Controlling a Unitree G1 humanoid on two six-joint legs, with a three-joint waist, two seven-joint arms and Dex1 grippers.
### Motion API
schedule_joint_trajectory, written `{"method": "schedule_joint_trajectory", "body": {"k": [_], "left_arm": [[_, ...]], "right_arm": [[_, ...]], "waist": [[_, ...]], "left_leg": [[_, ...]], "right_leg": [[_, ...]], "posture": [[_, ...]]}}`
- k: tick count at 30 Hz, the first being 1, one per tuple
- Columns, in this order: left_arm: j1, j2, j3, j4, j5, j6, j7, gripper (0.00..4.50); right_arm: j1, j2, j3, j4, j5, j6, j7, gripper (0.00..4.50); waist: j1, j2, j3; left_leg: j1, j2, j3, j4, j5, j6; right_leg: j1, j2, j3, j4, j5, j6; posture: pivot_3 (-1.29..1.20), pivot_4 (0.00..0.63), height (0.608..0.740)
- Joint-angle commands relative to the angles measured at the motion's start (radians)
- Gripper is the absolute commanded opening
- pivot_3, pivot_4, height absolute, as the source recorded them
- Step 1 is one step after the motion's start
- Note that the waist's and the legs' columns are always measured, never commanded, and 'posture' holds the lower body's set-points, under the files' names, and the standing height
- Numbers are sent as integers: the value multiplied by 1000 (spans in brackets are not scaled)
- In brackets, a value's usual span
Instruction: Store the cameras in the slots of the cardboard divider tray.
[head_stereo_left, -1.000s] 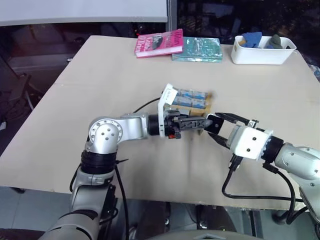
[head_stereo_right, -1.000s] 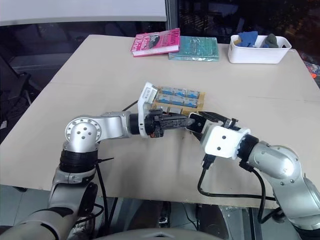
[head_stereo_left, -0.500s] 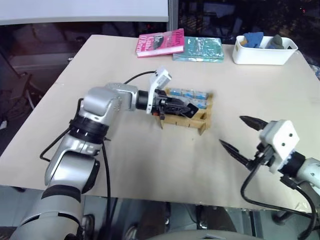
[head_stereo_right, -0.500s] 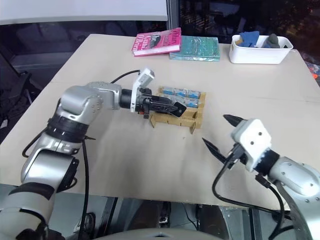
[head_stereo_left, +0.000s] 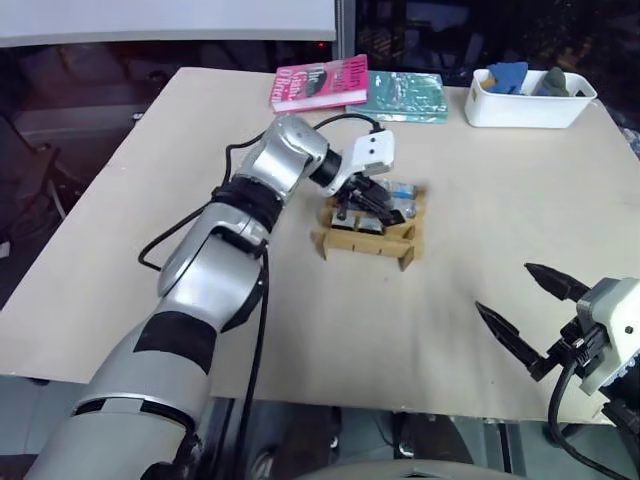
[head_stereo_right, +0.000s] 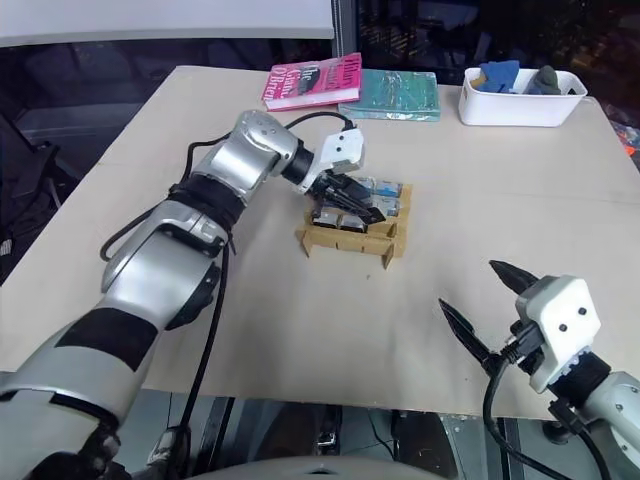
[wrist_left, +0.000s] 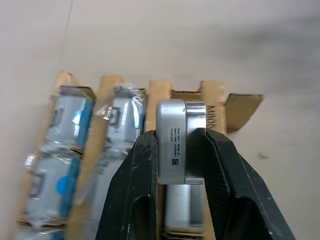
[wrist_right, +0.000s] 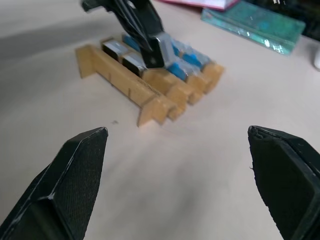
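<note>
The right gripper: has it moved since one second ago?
Yes. The right gripper has pulled back from the cardboard tray toward the table's near right edge, and now stands open.

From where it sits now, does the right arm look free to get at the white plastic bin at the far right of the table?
Probably yes. The right gripper hangs open near the table's front edge, holding nothing, and bare tabletop lies between it and the white plastic bin. The left gripper is busy over the tan cardboard divider tray, off that path.

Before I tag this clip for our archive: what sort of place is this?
Probably a lab or workshop bench, not a home: a plain table carrying a cardboard divider tray of small cameras, two books, and a white bin, beside dark windows.
</note>
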Motion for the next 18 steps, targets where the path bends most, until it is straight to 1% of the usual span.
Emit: {"method": "schedule_joint_trajectory", "body": {"k": [1, 6, 11, 14, 18], "left_arm": [[-38, -42, 25, 66, 50, -70, -23, 685], [-96, -78, 93, 117, 60, -62, -59, 685], [-125, -94, 145, 139, 71, -34, -88, 685], [-116, -105, 148, 143, 92, -42, -91, 685], [-83, -118, 118, 146, 150, -87, -79, 685]], "right_arm": [[41, -51, 21, -33, 26, -118, -74, 4466], [103, -113, 28, -33, 14, -187, -139, 4466], [140, -128, 47, -33, -17, -231, -170, 4466], [137, -128, 69, -33, -39, -238, -181, 4466], [82, -126, 113, -33, -46, -230, -177, 4466]], "waist": [[2, -1, 0], [5, -1, 0], [3, -2, 0], [-2, -2, 0], [-3, -2, 0]], "left_leg": [[0, 0, 0, 0, 0, 0], [-4, 0, -1, 3, 1, -1], [-9, -1, -1, 4, 0, -1], [-8, -1, -1, 3, 0, -1], [-8, -1, -1, 3, 0, -1]], "right_leg": [[0, 0, 0, 0, 0, 0], [-1, 0, -2, -1, 0, 2], [-5, -1, -2, -1, 0, 3], [-5, -1, -2, -1, 0, 3], [-5, -1, -2, 0, 0, 3]], "posture": [[0, 150, 740], [0, 150, 740], [0, 150, 740], [0, 150, 740], [0, 150, 740]]}}
